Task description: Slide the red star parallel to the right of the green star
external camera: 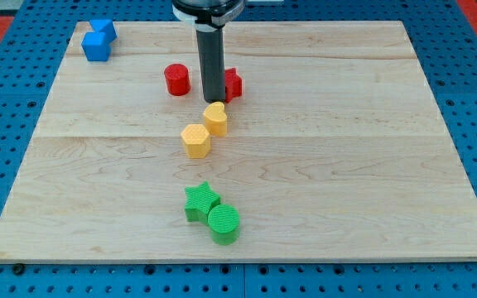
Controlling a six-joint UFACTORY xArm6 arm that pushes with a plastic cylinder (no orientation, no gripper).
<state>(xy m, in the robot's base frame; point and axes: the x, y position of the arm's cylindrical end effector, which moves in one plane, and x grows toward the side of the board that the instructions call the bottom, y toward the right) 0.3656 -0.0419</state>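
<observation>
The red star [233, 84] lies near the view's top centre, partly hidden behind my rod. My tip [213, 101] touches the board just left of the red star, pressed against its left side. The green star [199, 201] lies low in the view's centre, far below the red star. A green cylinder [224, 223] touches the green star at its lower right.
A red cylinder [176, 79] stands left of my rod. A yellow heart-like block [216, 118] and a yellow hexagon [195, 140] lie just below my tip, touching each other. Two blue blocks [98, 40] sit at the top left corner of the wooden board [371, 165].
</observation>
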